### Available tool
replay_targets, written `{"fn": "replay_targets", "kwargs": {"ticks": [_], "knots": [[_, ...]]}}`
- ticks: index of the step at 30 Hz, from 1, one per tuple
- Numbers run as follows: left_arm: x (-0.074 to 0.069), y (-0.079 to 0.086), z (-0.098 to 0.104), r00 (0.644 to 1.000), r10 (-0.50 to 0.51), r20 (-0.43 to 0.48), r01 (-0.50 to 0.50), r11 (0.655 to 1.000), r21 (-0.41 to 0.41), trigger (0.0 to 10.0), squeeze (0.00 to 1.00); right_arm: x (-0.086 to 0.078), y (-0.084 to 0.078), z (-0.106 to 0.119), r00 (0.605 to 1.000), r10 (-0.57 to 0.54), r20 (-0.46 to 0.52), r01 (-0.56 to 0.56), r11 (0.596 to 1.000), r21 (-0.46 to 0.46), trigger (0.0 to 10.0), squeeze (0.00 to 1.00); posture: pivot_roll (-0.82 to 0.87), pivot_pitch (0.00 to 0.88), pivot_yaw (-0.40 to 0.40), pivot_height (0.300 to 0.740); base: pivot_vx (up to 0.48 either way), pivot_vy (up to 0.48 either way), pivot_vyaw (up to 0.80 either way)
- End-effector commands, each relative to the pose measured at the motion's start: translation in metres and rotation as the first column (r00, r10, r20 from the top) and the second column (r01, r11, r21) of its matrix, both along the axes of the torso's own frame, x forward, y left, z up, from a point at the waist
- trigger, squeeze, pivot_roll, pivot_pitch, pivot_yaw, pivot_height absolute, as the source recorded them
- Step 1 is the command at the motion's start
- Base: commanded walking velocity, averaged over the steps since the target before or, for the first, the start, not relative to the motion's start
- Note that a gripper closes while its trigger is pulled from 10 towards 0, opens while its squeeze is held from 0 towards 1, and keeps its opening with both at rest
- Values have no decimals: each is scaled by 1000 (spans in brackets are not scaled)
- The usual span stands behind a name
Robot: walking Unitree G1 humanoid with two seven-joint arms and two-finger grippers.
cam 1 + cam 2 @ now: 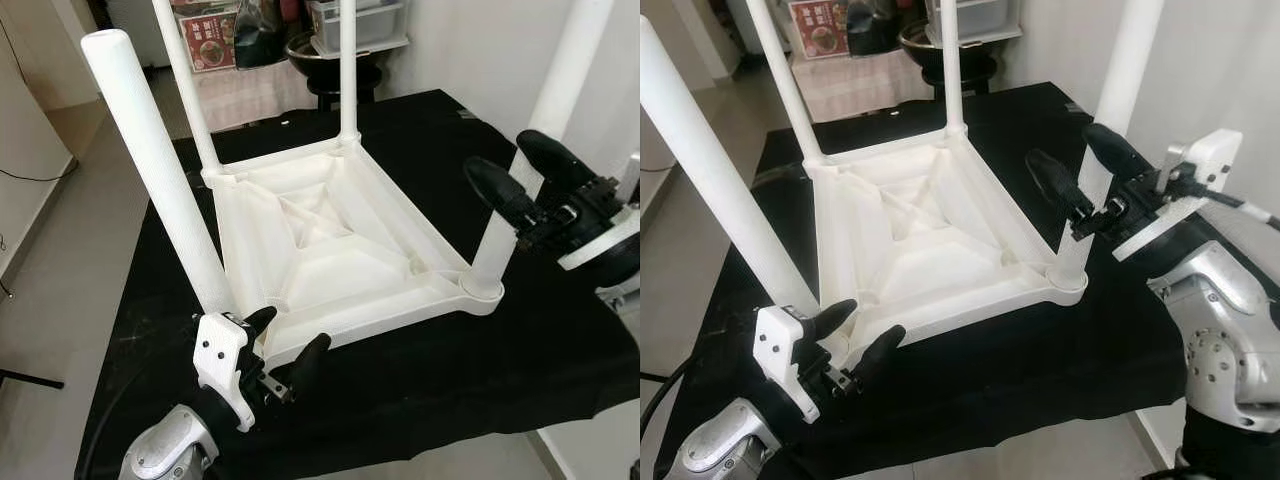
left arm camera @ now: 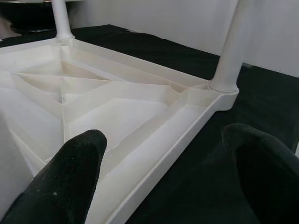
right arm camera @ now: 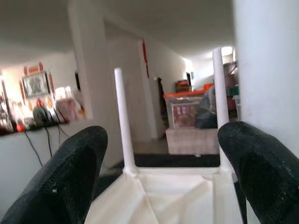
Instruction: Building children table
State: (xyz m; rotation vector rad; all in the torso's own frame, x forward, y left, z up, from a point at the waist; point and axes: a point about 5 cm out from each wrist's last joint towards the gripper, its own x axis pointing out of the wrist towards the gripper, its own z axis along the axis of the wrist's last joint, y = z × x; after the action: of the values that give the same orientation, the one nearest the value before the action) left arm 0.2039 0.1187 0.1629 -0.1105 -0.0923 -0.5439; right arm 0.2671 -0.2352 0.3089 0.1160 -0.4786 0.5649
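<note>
tabletop (image 1: 330, 250) inverted on cloth (image 1: 420, 390) | legs up | left tool (image 1: 290, 345) near corner

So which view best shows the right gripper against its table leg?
Right eye view: the right gripper stands open, fingers beside the near-right leg. Left eye view shows it partly cropped; right wrist view shows fingertips and blurred leg.

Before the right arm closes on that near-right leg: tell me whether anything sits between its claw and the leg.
Nothing visible does. The right claw is open, its black fingers beside the near-right leg, which stands upright in the corner socket of the upturned white tabletop. The left claw sits open at the tabletop's near-left corner.
</note>
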Motion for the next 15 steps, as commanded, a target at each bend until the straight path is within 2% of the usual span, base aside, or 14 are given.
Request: {"fn": "replay_targets", "kwargs": {"ticks": [1,3,7,11,12,13,15], "knots": [[2,14,-3,996,92,-9,-92,996,20,10000,0,-9,-24,25,991,-94,97,83,990,111,10000,0,-137,129,75,740,0,0,0],[2,14,-4,996,93,-10,-93,995,21,10000,0,-11,-24,39,988,-66,141,43,986,160,10000,0,-137,128,73,740,0,0,0],[1,14,-4,995,99,-9,-99,995,23,10000,0,-9,-18,48,984,-47,172,25,991,133,10000,0,-129,127,67,740,0,0,0],[1,14,-4,995,101,-8,-101,995,23,10000,0,-4,-18,49,982,-87,171,69,992,105,10000,0,-125,126,64,740,0,0,0],[1,14,-4,995,102,-8,-102,995,23,10000,0,1,-19,48,979,-127,161,117,991,72,10000,0,-123,126,63,740,0,0,0],[1,14,-4,995,102,-8,-102,995,23,10000,0,1,-19,48,979,-127,161,117,991,72,10000,0,-123,126,63,740,0,0,0],[1,14,-3,995,103,-6,-103,994,23,10000,0,16,-24,41,959,-254,124,258,966,-17,10000,0,-118,126,57,740,0,0,0]]}}
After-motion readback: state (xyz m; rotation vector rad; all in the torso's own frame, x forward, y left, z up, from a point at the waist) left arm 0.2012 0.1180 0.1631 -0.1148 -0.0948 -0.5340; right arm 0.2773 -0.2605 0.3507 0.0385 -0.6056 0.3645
